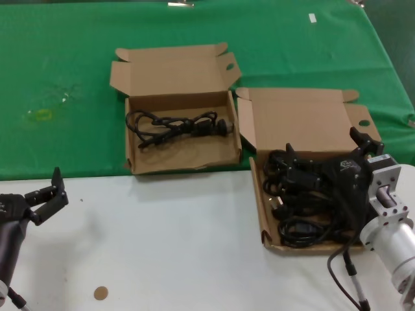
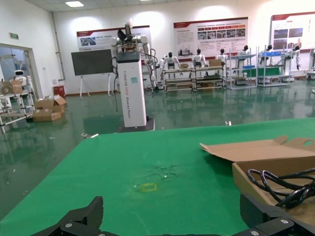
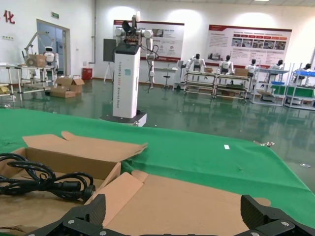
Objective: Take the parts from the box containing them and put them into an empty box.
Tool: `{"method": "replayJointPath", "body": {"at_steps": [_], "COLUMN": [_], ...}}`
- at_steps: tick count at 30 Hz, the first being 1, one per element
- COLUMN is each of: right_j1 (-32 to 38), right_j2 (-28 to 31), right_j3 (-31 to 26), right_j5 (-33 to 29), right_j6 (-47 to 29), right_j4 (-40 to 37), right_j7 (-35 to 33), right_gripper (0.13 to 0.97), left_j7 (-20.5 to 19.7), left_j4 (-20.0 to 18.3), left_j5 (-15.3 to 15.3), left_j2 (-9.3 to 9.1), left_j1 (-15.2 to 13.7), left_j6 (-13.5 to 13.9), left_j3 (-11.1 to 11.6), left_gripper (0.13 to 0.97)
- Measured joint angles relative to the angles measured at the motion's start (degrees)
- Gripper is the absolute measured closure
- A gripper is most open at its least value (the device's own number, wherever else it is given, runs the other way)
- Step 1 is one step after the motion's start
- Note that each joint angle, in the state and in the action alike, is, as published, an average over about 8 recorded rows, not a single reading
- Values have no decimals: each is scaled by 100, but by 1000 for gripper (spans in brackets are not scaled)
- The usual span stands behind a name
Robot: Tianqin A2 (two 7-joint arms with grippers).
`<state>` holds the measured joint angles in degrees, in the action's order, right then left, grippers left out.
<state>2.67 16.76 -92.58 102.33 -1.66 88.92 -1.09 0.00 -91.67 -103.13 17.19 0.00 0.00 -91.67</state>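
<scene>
The round-hole box (image 1: pixel 258 202) stands at the right and holds several black cables (image 1: pixel 305 194). Its lid (image 1: pixel 305 120) lies open behind it. My right gripper (image 1: pixel 323 142) hovers open and empty over this box's back part, facing the lid (image 3: pixel 197 201); its own wrist view shows the jaws (image 3: pixel 174 212) wide apart. The oval-hole box (image 1: pixel 235 129) stands left of it with one black cable (image 1: pixel 178 124) inside, also seen in the right wrist view (image 3: pixel 49 184). My left gripper (image 1: pixel 53 192) is open and empty, low over the white table at the front left (image 2: pixel 172 216).
A green cloth (image 1: pixel 65 65) covers the back of the table and the white tabletop (image 1: pixel 162 240) lies in front. A small brown disc (image 1: pixel 100 293) lies on the white part. A yellow mark (image 1: pixel 42 115) sits on the cloth at the left.
</scene>
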Motion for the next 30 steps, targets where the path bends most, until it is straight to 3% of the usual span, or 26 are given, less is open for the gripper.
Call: {"method": "replayJointPath", "body": {"at_steps": [30], "right_j1": [0], "right_j2": [0], "right_j3": [0], "right_j5": [0], "right_j6": [0], "right_j4": [0], "right_j7": [0], "right_gripper": [129], "left_j7": [0], "left_j4": [0], "left_j5": [0], "left_j2": [0], "left_j1": [0], "left_j6": [0], "left_j3": [0], "left_gripper": [132]}}
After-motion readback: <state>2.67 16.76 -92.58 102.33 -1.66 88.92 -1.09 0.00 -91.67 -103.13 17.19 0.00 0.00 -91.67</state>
